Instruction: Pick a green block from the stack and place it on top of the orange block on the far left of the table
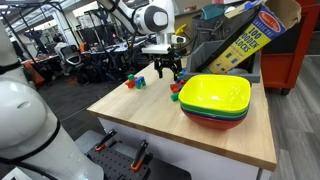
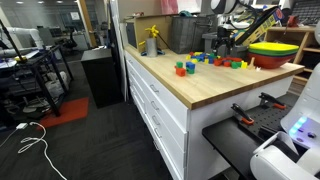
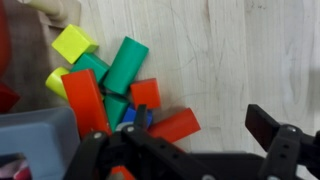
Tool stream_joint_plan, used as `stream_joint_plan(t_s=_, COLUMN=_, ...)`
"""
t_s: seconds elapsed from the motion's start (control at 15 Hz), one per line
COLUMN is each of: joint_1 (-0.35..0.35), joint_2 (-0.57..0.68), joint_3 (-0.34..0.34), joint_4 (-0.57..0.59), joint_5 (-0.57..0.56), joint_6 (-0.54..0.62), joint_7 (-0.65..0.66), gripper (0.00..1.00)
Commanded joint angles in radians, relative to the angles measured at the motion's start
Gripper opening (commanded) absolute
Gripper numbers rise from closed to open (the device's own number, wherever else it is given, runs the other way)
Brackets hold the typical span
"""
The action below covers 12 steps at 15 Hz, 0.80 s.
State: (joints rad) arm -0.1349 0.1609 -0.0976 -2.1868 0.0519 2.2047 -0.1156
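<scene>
The stack is a loose cluster of small blocks (image 3: 110,85) on the light wood table (image 1: 150,125). It holds a long green block (image 3: 125,62), a yellow cube (image 3: 73,43), red blocks and a blue one, partly hidden. My gripper (image 3: 200,122) is open and empty just above the cluster's edge, with a red block (image 3: 175,125) lying between its fingers. It also shows in both exterior views (image 1: 168,70) (image 2: 222,45). An orange-red block (image 1: 130,84) (image 2: 180,69) sits apart near the table's left end, beside small blue and green blocks.
Stacked yellow, green and red bowls (image 1: 215,100) (image 2: 275,50) stand close beside the cluster. A grey bin corner (image 3: 35,140) shows by the blocks in the wrist view. A grey canister and a dark box (image 2: 180,35) stand at the table's back.
</scene>
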Motion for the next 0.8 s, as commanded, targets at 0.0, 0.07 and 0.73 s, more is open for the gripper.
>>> stream_joint_plan(t_s=0.0, joint_1=0.012, joint_2=-0.126, joint_3=0.004, joint_4=-0.074, joint_5=-0.017, joint_6=-0.054, joint_7=-0.014, gripper=1.0)
stream_joint_plan(t_s=0.07, joint_1=0.015, joint_2=-0.155, joint_3=0.005, joint_4=-0.087, joint_5=-0.018, joint_6=-0.079, joint_7=-0.005, gripper=1.0)
stream_joint_plan(t_s=0.73, joint_1=0.043, joint_2=-0.399, joint_3=0.017, joint_4=-0.111, joint_5=-0.021, joint_6=-0.293, joint_7=0.08, gripper=1.0)
